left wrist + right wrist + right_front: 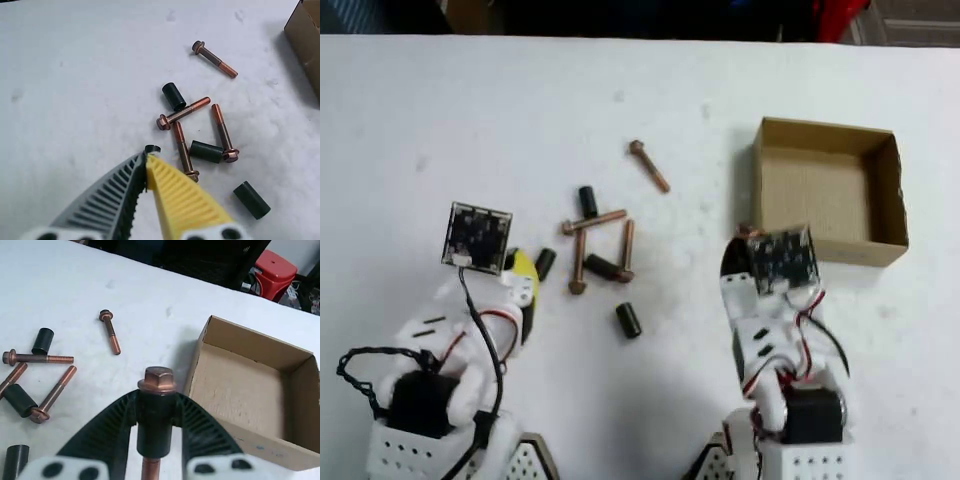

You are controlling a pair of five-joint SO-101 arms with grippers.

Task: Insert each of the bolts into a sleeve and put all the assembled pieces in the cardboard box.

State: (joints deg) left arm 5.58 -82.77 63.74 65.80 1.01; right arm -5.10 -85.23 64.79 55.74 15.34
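The right gripper is pinching the black sleeve of an assembled bolt at lower centre, just beside the cardboard box; light, rigid and probably slick, it is asking for a mid-sleeve hold.

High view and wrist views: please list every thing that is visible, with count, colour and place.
white table: one, white, under everything.
open cardboard box: one, brown, right side of high view.
copper-coloured metal bolts: four loose, copper: three mid-table; one apart, nearer the box.
short black cylindrical sleeves: four loose, black, among the bolts.
assembled piece (bolt in sleeve): one, copper and black, in right gripper.
left gripper: one, grey and yellow, shut, tips at a sleeve.
right gripper: one, black, shut on assembled piece.
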